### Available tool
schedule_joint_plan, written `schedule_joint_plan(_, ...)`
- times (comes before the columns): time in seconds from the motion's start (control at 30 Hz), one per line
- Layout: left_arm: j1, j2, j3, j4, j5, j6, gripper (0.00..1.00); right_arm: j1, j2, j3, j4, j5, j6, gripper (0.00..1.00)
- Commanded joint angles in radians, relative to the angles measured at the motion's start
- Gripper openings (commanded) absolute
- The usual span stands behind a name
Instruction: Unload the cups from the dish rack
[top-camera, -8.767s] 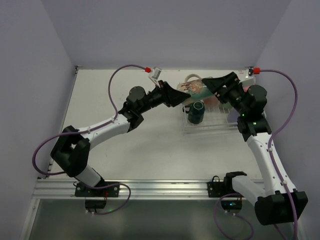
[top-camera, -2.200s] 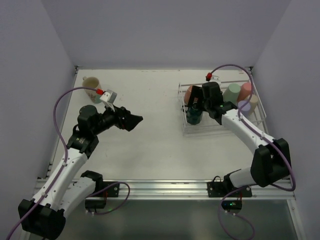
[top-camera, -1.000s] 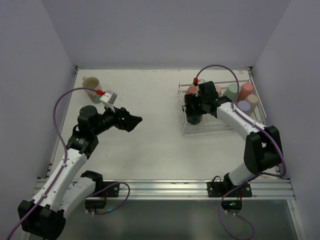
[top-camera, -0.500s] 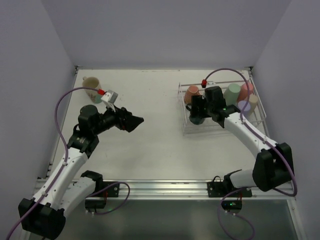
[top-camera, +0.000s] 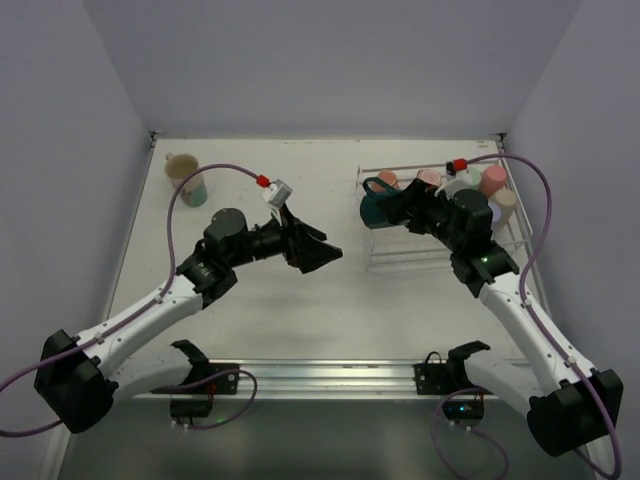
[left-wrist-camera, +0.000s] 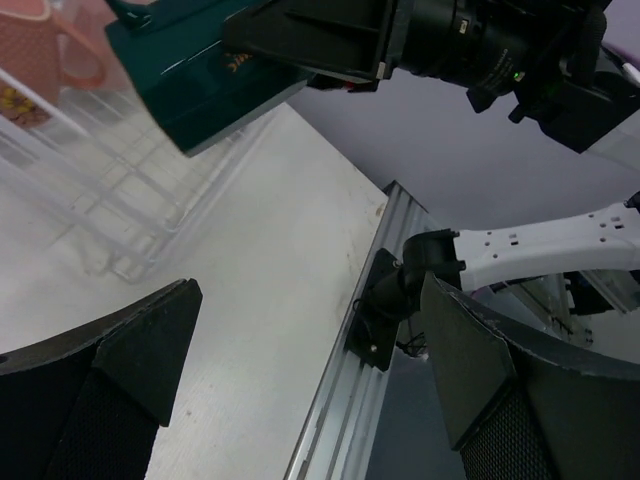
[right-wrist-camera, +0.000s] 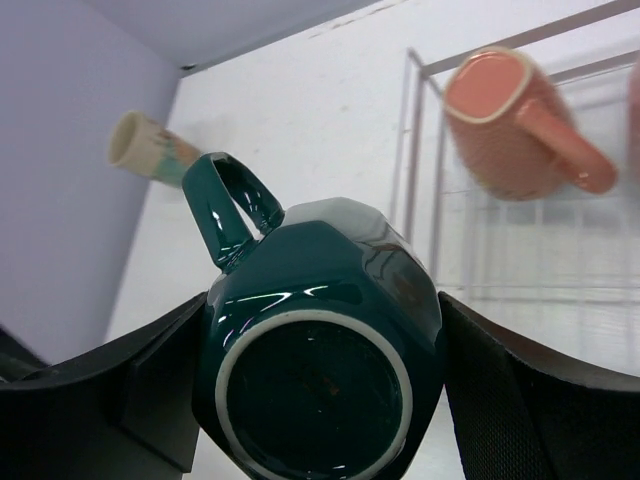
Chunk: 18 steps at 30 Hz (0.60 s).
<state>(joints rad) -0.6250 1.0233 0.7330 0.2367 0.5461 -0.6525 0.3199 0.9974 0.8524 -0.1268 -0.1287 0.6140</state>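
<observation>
My right gripper (top-camera: 385, 207) is shut on a dark green mug (top-camera: 374, 208), held in the air over the left end of the dish rack (top-camera: 410, 262). In the right wrist view the dark green mug (right-wrist-camera: 320, 370) fills the gap between the fingers, base toward the camera and handle up. A salmon mug (right-wrist-camera: 510, 115) stays in the dish rack (right-wrist-camera: 415, 150). More cups stand in the rack: pink (top-camera: 430, 177), mint (top-camera: 465, 182), coral (top-camera: 492, 178) and cream (top-camera: 505, 198). My left gripper (top-camera: 322, 255) hangs open and empty over the table's middle, pointing at the rack.
A cream mug (top-camera: 185, 175) stands on the table at the far left, also in the right wrist view (right-wrist-camera: 150, 145). The left wrist view shows the dark green mug (left-wrist-camera: 210, 70), the rack (left-wrist-camera: 130, 200) and the table's near rail (left-wrist-camera: 350, 400).
My right gripper has closed on the dark green mug and lifted it out of the rack, toward the left. My left arm has swung right toward the rack, still open.
</observation>
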Motion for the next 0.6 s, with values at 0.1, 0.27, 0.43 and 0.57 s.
schedule_joint_plan(0.1, -0.102, 0.121, 0.080, 0.206, -0.112, -0.024, 0.95, 0.002, -0.103, -0.073, 0.332, -0.215, 0.259, 0.40)
schedule_joint_plan(0.27, -0.114, 0.187, 0.094, 0.283, -0.117, -0.033, 0.94, 0.002, -0.135, -0.141, 0.447, -0.284, 0.351, 0.40)
schedule_joint_plan(0.43, -0.127, 0.238, 0.124, 0.319, -0.121, -0.024, 0.93, 0.001, -0.134, -0.168, 0.512, -0.331, 0.394, 0.40)
schedule_joint_plan(0.57, -0.131, 0.261, 0.134, 0.351, -0.111, -0.032, 0.91, 0.001, -0.114, -0.182, 0.552, -0.365, 0.427, 0.39)
